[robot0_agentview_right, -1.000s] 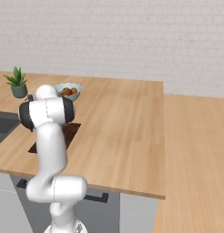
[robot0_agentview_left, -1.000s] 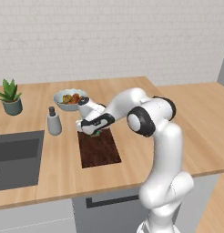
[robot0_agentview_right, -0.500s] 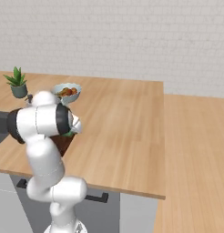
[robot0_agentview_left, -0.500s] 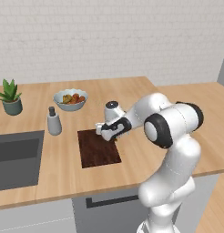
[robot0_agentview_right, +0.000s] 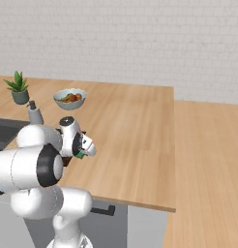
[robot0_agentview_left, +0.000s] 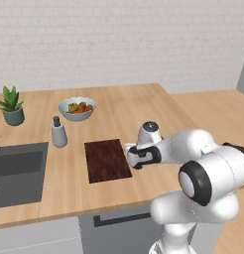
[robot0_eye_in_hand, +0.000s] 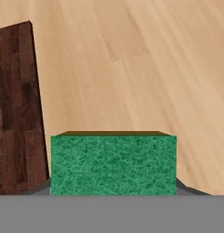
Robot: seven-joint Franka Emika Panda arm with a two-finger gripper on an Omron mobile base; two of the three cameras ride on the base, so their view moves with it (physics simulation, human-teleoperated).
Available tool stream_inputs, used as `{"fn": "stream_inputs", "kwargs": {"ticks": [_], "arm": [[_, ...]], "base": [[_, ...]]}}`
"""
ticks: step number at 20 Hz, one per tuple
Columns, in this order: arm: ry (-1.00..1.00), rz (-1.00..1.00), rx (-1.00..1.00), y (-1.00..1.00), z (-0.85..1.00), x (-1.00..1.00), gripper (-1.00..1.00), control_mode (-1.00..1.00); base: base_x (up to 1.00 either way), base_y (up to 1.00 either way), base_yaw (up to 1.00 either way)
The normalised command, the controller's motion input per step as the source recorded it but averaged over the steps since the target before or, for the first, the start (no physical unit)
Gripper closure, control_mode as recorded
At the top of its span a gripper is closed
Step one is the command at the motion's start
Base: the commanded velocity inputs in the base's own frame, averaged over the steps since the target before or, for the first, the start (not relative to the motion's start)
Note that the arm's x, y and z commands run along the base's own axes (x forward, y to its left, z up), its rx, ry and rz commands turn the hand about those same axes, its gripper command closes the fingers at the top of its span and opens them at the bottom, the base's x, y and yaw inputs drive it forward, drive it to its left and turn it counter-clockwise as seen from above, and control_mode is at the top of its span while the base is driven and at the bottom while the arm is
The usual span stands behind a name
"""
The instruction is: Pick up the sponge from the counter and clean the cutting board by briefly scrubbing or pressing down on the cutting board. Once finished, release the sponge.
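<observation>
Left base view: my gripper (robot0_agentview_left: 130, 157) sits just beside the cutting board (robot0_agentview_left: 107, 159) on its right edge, low over the counter (robot0_agentview_left: 139, 106)
Right base view: a sliver of green sponge (robot0_agentview_right: 81, 154) shows at my fingers
Hand view: jaws closed on the sponge (robot0_eye_in_hand: 113, 164); the board (robot0_eye_in_hand: 17, 109) lies off to one side
Risk: pressing down from here, I judge I'd scrub bare counter rather than the board

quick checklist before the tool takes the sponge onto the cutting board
1. Sponge held in the tool: ok, shut on it.
2. Sponge over the cutting board: not ok, it sits beside the board's right edge, over the counter.
3. Board top free of objects: ok.
4. Bowl and bottle off the board: ok.
5. Sponge touching the counter: cannot tell.
</observation>
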Motion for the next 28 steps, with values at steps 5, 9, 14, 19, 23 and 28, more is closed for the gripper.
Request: {"fn": "stream_inputs", "kwargs": {"ticks": [5,9,14,19,23,28], "arm": [[-0.01,0.03,0.0,-0.31,1.0,-0.26,1.0,-1.0],[0.01,0.0,0.0,-0.16,1.0,-0.14,1.0,-1.0],[0.14,0.0,0.0,-0.1,0.92,-0.42,1.0,-1.0],[0.03,0.0,-0.01,-0.09,0.33,-0.86,1.0,-1.0],[-0.24,0.0,0.0,-0.21,0.0,-1.0,1.0,-1.0],[-0.23,0.0,0.0,-0.08,0.02,-0.61,1.0,-1.0]], "base": [[0.0,0.0,0.0],[0.0,0.0,0.0],[0.0,0.0,0.0],[0.0,0.0,0.0],[0.0,0.0,0.0],[0.0,0.0,0.0]]}}
